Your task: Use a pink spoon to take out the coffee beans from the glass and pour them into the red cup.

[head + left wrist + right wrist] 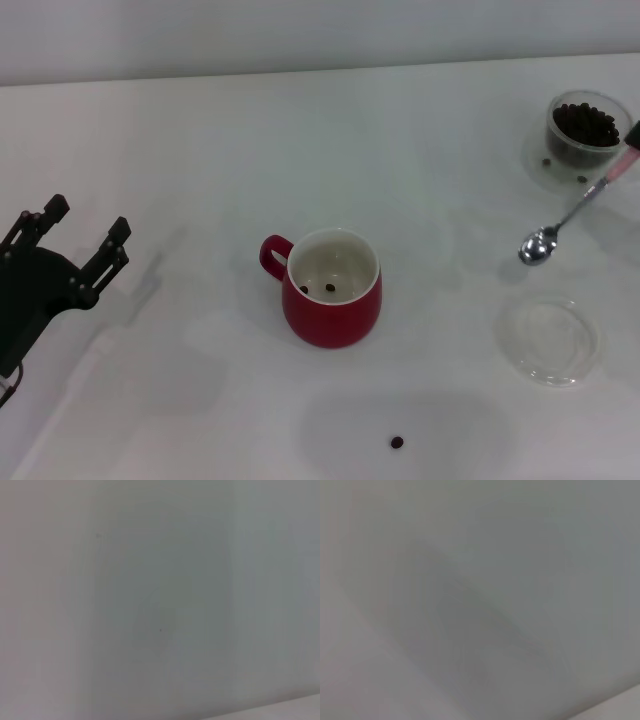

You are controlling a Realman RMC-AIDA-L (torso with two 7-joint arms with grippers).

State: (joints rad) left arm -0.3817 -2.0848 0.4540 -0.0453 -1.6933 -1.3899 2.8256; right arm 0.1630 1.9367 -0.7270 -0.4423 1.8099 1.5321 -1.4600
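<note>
One loose bean [397, 442] on white table [180, 150], nearest. Flat clear dish [549, 339] at right. Red cup [331, 287] in middle, two coffee beans [330, 288] inside. Left claw [85, 235] at left, wide open, holding nothing. Pink spoon [575, 214] held up at right edge, bowl empty; right claw barely seen, cannot tell grip. Glass [585, 128] far right, full of beans.

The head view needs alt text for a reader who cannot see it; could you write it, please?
A red cup with two coffee beans inside stands mid-table; the pink spoon hangs empty at the right edge, near the bean-filled glass. The left gripper rests open at far left, one stray bean lies in front, an empty clear dish to the right.
</note>
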